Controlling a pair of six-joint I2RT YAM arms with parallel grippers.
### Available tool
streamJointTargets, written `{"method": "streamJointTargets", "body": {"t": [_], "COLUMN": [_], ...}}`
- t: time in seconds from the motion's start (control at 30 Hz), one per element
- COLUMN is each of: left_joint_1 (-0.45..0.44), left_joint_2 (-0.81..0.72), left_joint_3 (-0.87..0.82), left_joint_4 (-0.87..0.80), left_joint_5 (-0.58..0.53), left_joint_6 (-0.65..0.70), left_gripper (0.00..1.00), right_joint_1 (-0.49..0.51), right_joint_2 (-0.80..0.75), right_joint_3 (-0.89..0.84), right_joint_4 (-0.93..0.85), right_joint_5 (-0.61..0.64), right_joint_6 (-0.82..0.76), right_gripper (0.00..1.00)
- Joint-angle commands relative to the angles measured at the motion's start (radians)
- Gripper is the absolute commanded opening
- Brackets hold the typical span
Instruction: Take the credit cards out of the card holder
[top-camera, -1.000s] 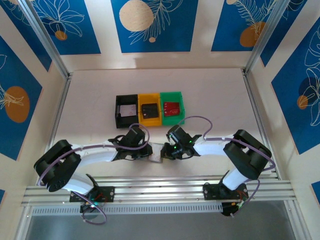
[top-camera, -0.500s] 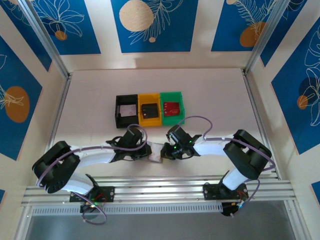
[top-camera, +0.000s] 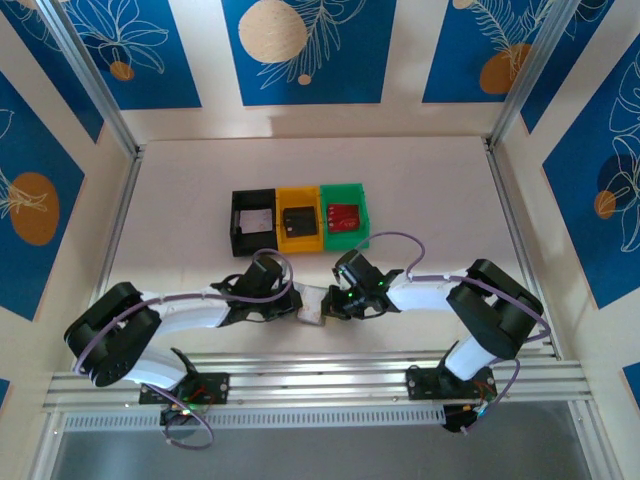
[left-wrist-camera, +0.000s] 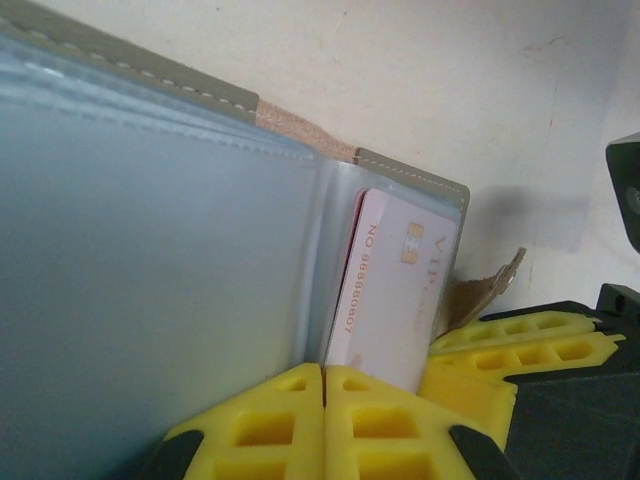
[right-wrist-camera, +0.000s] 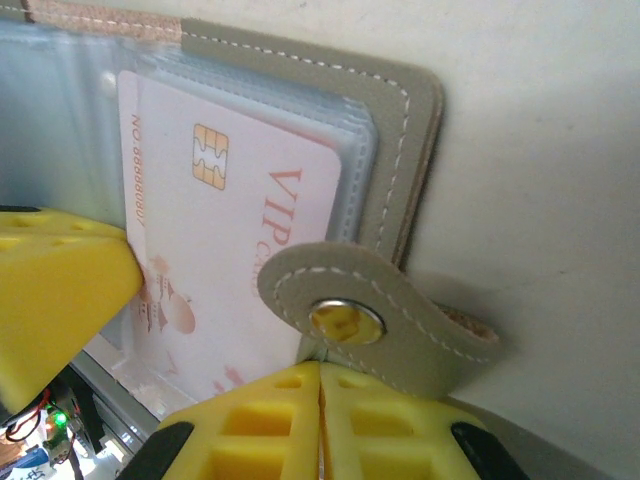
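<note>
Pointing in from the lower left of the top view with the left gripper (top-camera: 300, 307), touching the left side of the card holder (top-camera: 313, 308). Lying open on the pale surface (top-camera: 430, 200), low in the middle of that frame, between the two arms. Pointing in from the right with the right gripper (top-camera: 328, 302), touching the other side. Sitting higher up, well apart: a black bin (top-camera: 252, 222), a yellow bin (top-camera: 299, 224) and a green bin (top-camera: 344, 216), side by side in a row.

In the left wrist view, showing the pale blue inside on the left and a pink card (left-wrist-camera: 395, 290) sticking out of a clear pocket to the right. Pressing the yellow left jaws tight together at the bottom, right at the card's near edge; hard to tell if pinching it.

In the right wrist view, showing the card in the middle and a grey strap (right-wrist-camera: 420, 335) with a metal snap below it. Pressing the right jaws shut just under the strap; hard to tell if squeezing anything.
</note>
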Motion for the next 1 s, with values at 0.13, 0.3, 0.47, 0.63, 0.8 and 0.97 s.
{"method": "streamJointTargets", "body": {"t": [0.13,0.3,0.47,0.63,0.8,0.97], "left_joint_1": [-0.022,-0.014,-0.001,0.018,0.040,0.059], "left_joint_2": [-0.033,-0.056,-0.089,-0.114,-0.134,-0.163], "left_joint_3": [0.015,0.004,-0.004,-0.012,-0.022,-0.021], "left_joint_4": [0.263,0.244,0.203,0.164,0.134,0.067], "left_joint_5": [0.187,0.176,0.168,0.168,0.171,0.162], "left_joint_6": [-0.022,-0.016,-0.003,0.013,0.028,0.058], "left_gripper": [0.00,0.00,0.00,0.00,0.00,0.00], "right_joint_1": [0.038,0.036,0.034,0.033,0.032,0.029], "right_joint_2": [0.084,0.085,0.090,0.096,0.097,0.098], "right_joint_3": [-0.016,-0.020,-0.019,-0.022,-0.026,-0.028], "right_joint_4": [-0.020,-0.025,-0.027,-0.027,-0.027,-0.029], "right_joint_5": [0.023,0.029,0.031,0.030,0.029,0.027], "right_joint_6": [0.009,0.010,0.008,0.005,0.004,0.001], "right_gripper": [0.09,0.09,0.09,0.09,0.09,0.09]}}
